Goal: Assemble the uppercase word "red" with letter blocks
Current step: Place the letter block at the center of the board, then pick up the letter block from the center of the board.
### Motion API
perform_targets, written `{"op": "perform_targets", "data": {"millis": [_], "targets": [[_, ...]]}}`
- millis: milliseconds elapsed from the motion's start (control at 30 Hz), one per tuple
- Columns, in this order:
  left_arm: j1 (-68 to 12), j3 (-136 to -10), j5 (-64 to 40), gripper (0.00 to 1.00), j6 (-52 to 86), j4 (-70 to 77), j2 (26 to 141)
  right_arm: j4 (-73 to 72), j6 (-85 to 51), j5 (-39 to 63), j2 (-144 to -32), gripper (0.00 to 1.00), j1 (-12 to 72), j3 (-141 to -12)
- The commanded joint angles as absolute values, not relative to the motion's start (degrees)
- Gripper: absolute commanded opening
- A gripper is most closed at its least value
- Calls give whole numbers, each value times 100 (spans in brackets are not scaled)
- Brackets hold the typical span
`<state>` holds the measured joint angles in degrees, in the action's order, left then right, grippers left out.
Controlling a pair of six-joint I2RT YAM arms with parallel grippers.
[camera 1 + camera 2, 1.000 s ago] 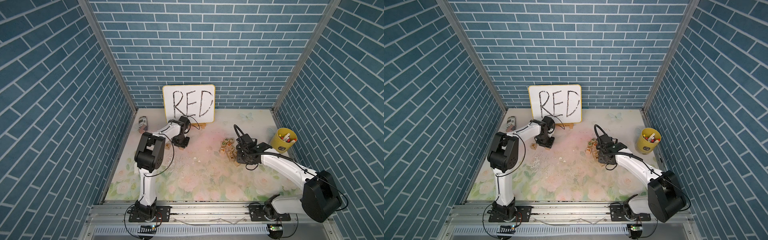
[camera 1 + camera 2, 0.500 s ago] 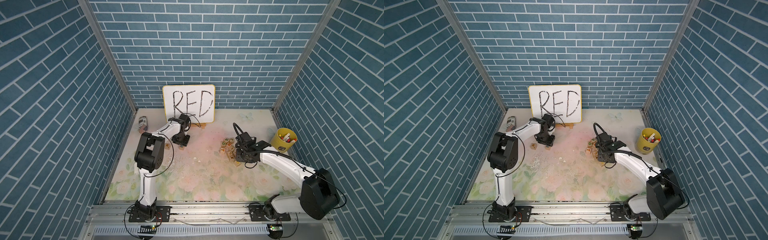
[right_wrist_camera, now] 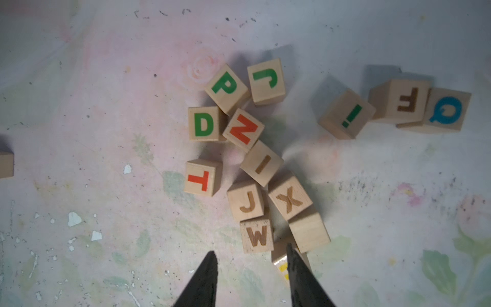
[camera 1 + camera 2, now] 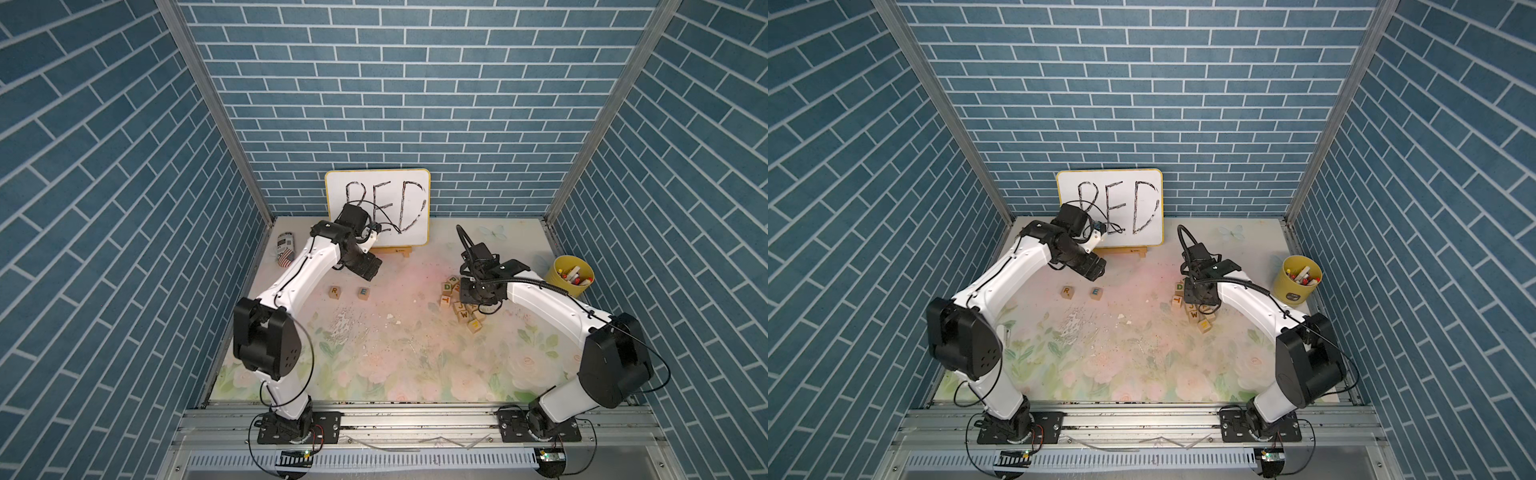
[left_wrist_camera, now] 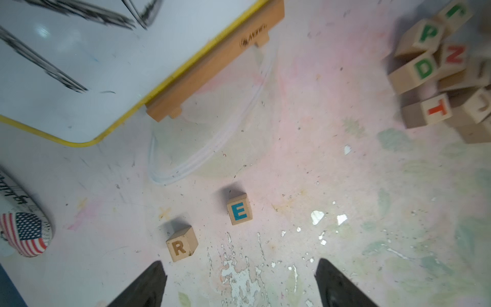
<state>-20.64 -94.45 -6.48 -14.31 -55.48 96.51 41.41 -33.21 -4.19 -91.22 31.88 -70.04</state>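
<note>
The R block [image 5: 182,244] and E block [image 5: 239,210] sit on the desk [image 4: 415,353] in front of the board [image 4: 378,208], R to the left of E with a gap between them, both letters up. The D block [image 3: 203,124], green letter up, is still in the pile [image 3: 255,164] on the right side of the desk, touching the P block [image 3: 225,87] and N block [image 3: 244,130], with the T block [image 3: 203,178] just beside it.

The left gripper [image 5: 240,281] hangs above the R and E with its jaws wide and empty, so the E looks freshly set down. The right gripper [image 3: 251,276] hovers over the near edge of the pile, jaws narrow with nothing between them; one tip overlaps a block with yellow print.

Judged from this, two letters are placed and the step in hand is fetching the D. The next move calls for the right jaws to open, shift across the pile to the D and close on its free sides without dragging the P or N along. Then the D goes to the right of the E, in line.
</note>
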Motion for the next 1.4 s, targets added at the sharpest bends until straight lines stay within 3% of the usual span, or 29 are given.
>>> {"op": "perform_targets", "data": {"millis": [0,367,1367], "targets": [[-2079,-9712,-942,95,-1995,-5857,9178,4382,-3018,-125,-9566,44,3199,-7442],[-2081,-9045,-850,99,-2101,-5862,8052,4801,-3027,-77,-11014,43,3199,-8707],[-2082,-8332,-902,99,-2092,-5623,7418,5051,-2918,-319,-12196,42,3199,-9687]]}}
